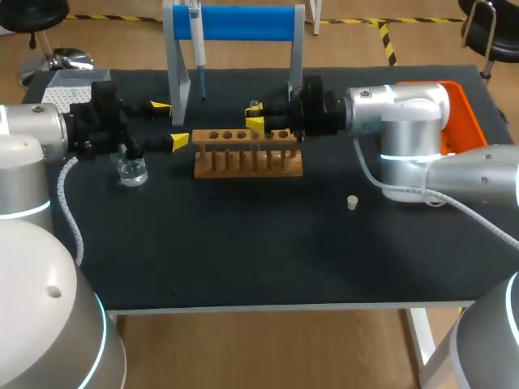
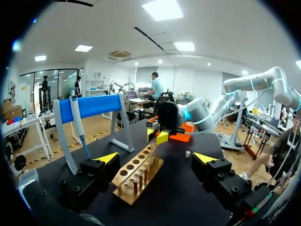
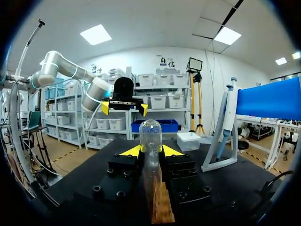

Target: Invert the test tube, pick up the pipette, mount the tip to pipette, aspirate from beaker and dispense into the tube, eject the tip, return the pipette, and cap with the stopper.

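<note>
The wooden test tube rack (image 1: 247, 154) stands mid-table. In the right wrist view a clear test tube (image 3: 150, 134) stands rounded end up over the rack (image 3: 161, 209), and my right gripper (image 3: 151, 150) is shut on it, one yellow tip on each side. Seen from the head camera, that gripper (image 1: 258, 121) is at the rack's back edge. My left gripper (image 1: 169, 123) hangs open left of the rack, holding nothing, above the glass beaker (image 1: 132, 172). The pipette (image 1: 197, 44) hangs on the blue stand (image 1: 243, 23). A small white stopper (image 1: 352, 202) lies on the mat to the right.
A tip box (image 1: 69, 85) sits at the back left corner. An orange tray (image 1: 464, 105) lies at the back right, behind my right arm. Dark mat stretches in front of the rack toward the table's front edge.
</note>
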You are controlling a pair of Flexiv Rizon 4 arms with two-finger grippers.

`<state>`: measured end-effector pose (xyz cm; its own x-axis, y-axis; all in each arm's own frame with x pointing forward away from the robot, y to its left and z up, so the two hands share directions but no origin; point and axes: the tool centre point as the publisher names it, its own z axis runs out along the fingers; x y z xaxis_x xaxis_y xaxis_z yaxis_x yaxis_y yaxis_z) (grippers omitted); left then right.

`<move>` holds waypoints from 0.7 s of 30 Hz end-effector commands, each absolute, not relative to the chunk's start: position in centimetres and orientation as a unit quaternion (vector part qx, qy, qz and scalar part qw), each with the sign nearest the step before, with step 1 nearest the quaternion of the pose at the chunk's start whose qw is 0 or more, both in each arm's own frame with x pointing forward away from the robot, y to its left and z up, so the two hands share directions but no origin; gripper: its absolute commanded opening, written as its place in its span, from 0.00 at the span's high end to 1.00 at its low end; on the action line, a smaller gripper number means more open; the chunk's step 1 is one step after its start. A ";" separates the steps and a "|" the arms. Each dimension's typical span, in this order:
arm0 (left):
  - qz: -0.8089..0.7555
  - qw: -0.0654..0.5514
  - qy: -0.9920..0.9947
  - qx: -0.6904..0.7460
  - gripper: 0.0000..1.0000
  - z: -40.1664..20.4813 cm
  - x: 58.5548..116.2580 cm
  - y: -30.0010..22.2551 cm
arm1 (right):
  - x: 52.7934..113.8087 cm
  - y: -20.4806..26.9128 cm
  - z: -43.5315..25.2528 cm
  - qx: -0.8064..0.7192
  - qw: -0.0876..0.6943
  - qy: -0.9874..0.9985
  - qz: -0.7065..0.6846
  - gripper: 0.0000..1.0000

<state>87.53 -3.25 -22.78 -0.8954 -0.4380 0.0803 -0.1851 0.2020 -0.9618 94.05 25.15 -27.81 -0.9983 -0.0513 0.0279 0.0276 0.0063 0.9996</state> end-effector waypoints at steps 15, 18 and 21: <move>-0.599 0.107 0.767 -0.203 0.00 -22.8 87.4 -3.2 | 93.9 25.0 -26.2 0.007 0.020 -0.705 -0.709 1.00; -0.599 0.107 0.767 -0.203 0.00 -22.8 87.4 -3.2 | 94.0 25.0 -25.9 0.008 0.019 -0.705 -0.709 1.00; -0.599 0.107 0.767 -0.203 0.00 -22.8 87.4 -3.2 | 94.1 25.0 -25.7 0.008 0.017 -0.705 -0.709 1.00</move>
<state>87.53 -3.25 -22.78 -0.8954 -0.4380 0.0803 -0.1850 0.2020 -0.9618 94.24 25.05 -25.98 -0.9991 -0.0413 0.0136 0.0141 -0.0105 0.9998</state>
